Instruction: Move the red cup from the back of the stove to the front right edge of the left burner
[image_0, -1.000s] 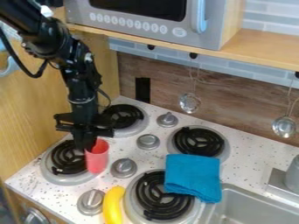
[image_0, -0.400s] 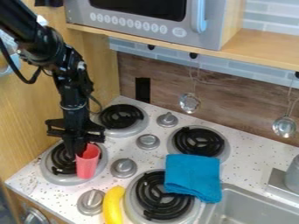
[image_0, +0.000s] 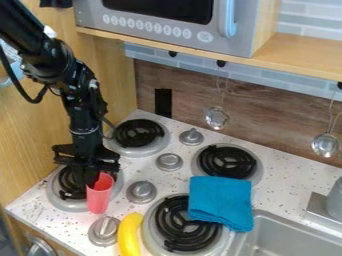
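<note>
Gripper (image_0: 87, 183) clamped on cup's (image_0: 99, 197) L wall, cup at R edge of L burner (image_0: 58, 202), far of knob (image_0: 104, 230). Looks light, thin plastic, prob. slick, bit bendy; rim's best hold, w/ gentle pinch.

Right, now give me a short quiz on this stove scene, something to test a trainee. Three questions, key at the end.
1. What colour is the cloth that lies by the sink?
A) red
B) blue
C) yellow
2. True or false: the banana lies between a knob and a burner.
3. Fill in the missing word: the gripper hangs down at the rim of a red ____.

Key: 1) B; 2) true; 3) cup
</note>
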